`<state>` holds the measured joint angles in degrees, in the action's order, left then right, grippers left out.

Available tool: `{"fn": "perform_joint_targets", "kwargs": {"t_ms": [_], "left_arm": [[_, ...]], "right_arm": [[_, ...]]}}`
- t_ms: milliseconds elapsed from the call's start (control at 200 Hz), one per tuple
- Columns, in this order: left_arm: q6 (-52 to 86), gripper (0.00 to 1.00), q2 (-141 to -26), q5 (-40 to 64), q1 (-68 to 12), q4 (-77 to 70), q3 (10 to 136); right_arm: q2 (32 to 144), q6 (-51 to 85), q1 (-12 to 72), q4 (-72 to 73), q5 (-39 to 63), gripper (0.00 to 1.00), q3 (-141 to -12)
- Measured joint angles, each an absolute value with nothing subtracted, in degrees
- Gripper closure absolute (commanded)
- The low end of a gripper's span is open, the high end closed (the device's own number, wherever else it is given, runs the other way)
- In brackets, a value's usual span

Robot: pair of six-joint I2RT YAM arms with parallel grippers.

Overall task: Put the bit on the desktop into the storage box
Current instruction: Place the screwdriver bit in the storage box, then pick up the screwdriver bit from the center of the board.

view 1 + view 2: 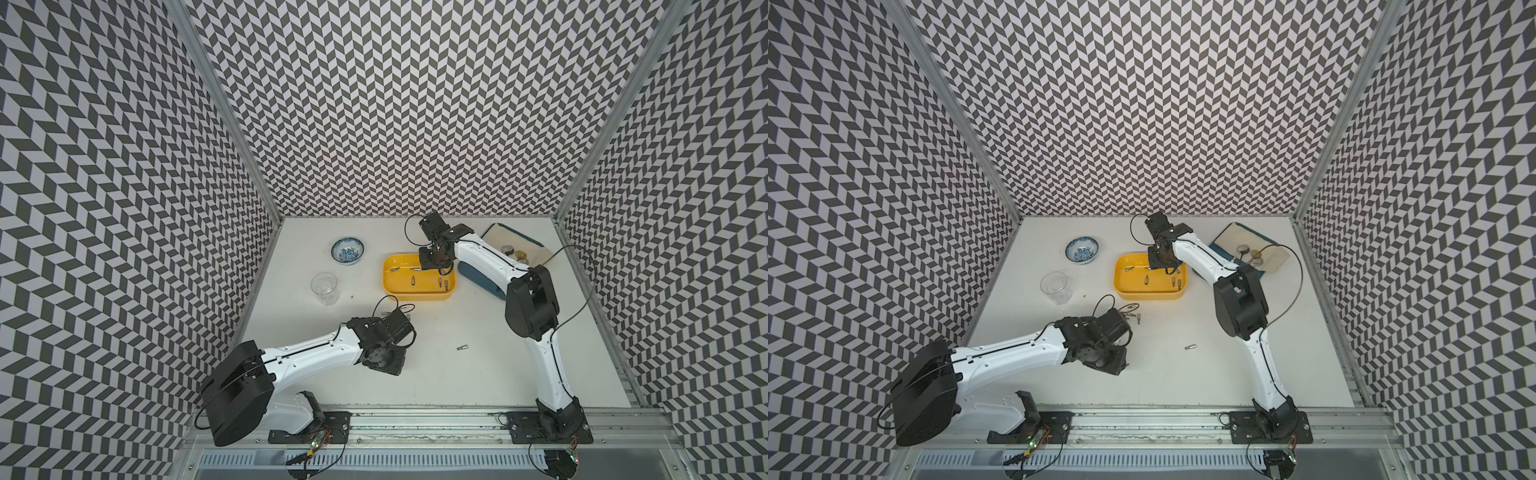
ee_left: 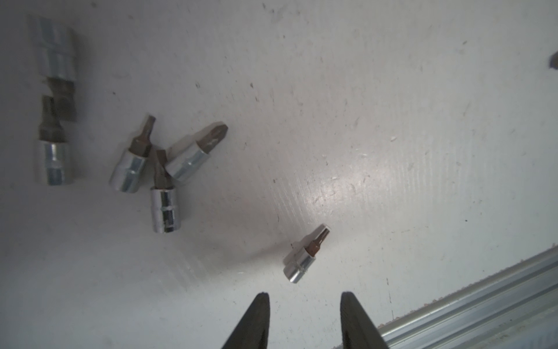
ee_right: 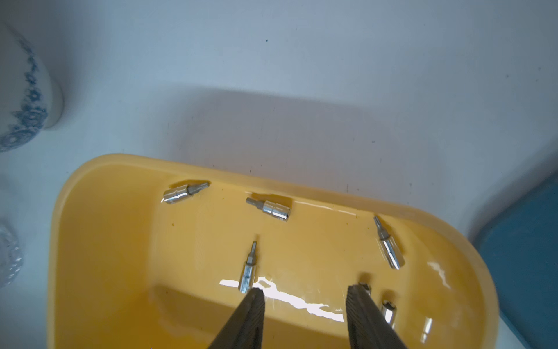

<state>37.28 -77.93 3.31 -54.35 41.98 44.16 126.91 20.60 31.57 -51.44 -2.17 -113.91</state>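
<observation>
Desktop [image 2: 392, 121] bit [image 2: 305, 256] lies just beyond left fingers [image 2: 256, 326].

Left wrist view: the socket bit [image 2: 56, 48] nearest the frame corner is blurred, its detail lost. A dark scrap [image 2: 554, 62] is cut by the edge and unidentifiable. Right wrist view: blue-patterned bowl [image 3: 27, 90], clear glass [image 3: 9, 253] and blue tray [image 3: 525, 241] are cropped at the edges, the glass blurred. The storage box [image 3: 90, 241] runs off the frame, and one bit [image 3: 367, 288] inside sits half behind a finger [image 3: 362, 311] of the right gripper [image 3: 305, 293]. In both top views the right arm [image 1: 482, 249] covers part of the tray. The round items [image 1: 515, 253] on it are too small to name.
</observation>
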Motion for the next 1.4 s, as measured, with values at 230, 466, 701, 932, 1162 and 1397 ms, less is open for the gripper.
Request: {"fn": "perform_joint_targets", "kwargs": {"t_ms": [230, 466, 701, 932, 1162, 1397], "left_arm": [[37.0, 0.57, -81.2, 3.3, -54.4, 40.4, 43.9], [36.9, 0.58, -81.5, 3.2, -54.5, 39.7, 43.2], [36.9, 0.6, -83.7, 3.1, -54.8, 39.2, 43.2], [37.0, 0.64, -84.2, 3.1, -54.8, 38.9, 43.2], [36.9, 0.72, -84.5, 3.0, -54.8, 38.8, 43.2], [37.0, 0.78, -85.7, 2.6, -54.8, 38.8, 44.2]], "right_arm": [[115.2, 21.3, 31.6, -52.3, -2.8, 0.5, -107.7], [109.6, 22.1, 31.6, -52.3, -3.2, 0.5, -104.0], [106.8, 22.6, 31.6, -52.6, -3.2, 0.5, -98.8], [98.2, 23.9, 31.9, -52.4, -3.2, 0.5, -90.0], [87.2, 27.2, 33.4, -51.2, -2.6, 0.5, -75.4], [78.7, 31.1, 35.5, -50.6, -1.6, 0.5, -64.7]]}}
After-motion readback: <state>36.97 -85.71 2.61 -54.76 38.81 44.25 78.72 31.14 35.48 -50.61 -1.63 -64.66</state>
